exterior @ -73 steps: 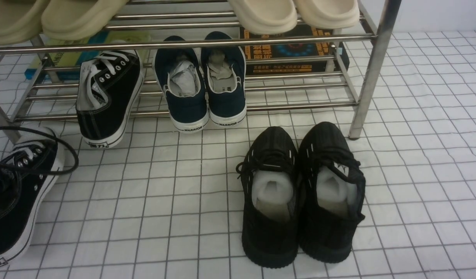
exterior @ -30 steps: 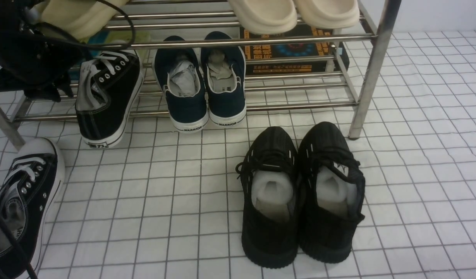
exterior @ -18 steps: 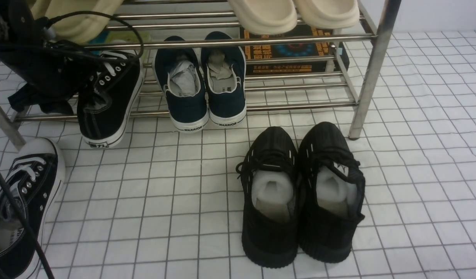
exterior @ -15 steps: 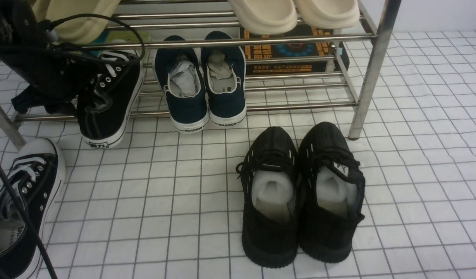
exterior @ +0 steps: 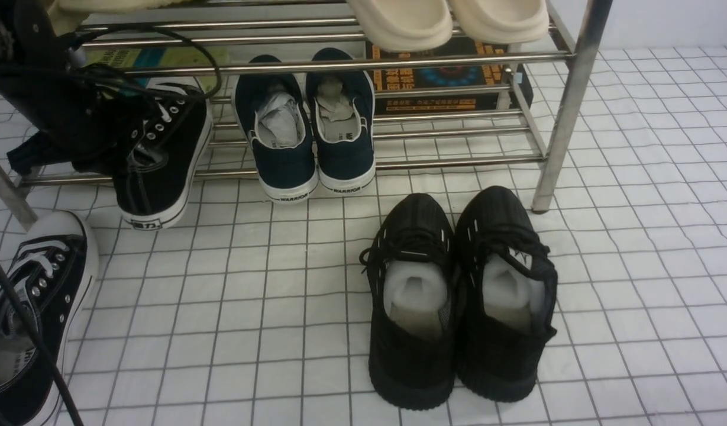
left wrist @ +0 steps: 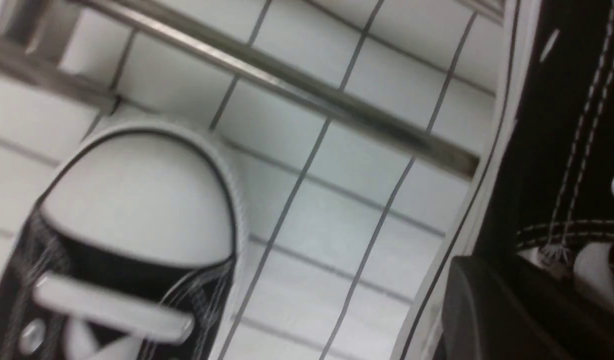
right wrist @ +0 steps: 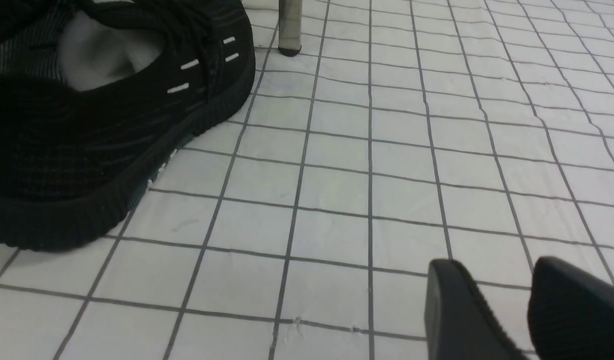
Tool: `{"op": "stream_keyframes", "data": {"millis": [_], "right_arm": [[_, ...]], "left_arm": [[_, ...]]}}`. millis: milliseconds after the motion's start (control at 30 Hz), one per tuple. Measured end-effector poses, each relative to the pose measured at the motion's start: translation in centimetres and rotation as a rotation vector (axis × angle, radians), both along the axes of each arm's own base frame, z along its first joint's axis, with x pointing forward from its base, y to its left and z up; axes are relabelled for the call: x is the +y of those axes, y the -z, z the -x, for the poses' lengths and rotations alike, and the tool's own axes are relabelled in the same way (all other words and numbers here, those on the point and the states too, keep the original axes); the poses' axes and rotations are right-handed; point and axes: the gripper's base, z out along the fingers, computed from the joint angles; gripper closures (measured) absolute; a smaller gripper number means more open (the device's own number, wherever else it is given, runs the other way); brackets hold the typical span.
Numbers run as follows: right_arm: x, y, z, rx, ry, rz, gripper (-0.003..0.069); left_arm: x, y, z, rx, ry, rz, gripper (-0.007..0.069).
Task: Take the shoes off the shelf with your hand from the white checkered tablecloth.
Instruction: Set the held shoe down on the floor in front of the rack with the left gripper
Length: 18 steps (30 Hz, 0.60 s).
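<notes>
Left pincer [exterior: 106, 151]: pinching the side wall of the black canvas sneaker [exterior: 162, 171]. The wrist view shows one finger [left wrist: 486, 310] flat against the canvas; the other is hidden.
Black canvas sneaker: lower tier of the chrome shelf [exterior: 567, 106], left end, heel jutting out past the front bar.
Other canvas sneaker [exterior: 41, 290]: off the shelf, lying on the white checkered tablecloth [exterior: 268, 307] at far left, toe cap towards the shelf.
Right pincer [right wrist: 491, 270]: spread, empty, low over bare cloth beside the black knit sneakers [exterior: 458, 331].
Navy slip-ons [exterior: 307, 142]: lower tier, just right of the gripped sneaker.
Beige slippers [exterior: 446, 21]: tier above.
</notes>
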Motion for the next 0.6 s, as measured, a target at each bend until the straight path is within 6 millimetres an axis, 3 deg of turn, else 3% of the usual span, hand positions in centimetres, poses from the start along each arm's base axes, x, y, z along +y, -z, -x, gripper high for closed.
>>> {"op": "stream_keyframes", "data": {"millis": [367, 500, 600], "right_arm": [[0.0, 0.0, 0.0, 0.000, 0.000, 0.000, 0.0420], [0.0, 0.0, 0.0, 0.000, 0.000, 0.002, 0.0420], [0.0, 0.0, 0.0, 0.000, 0.000, 0.002, 0.0420]], "left_arm": [[0.2, -5.3, 5.2, 0.098, 0.056, -0.061, 0.0596], [0.3, -6.3, 7.2, 0.133, 0.058, -0.073, 0.0596], [0.3, -5.8, 8.7, 0.156, 0.069, -0.077, 0.0596]]}}
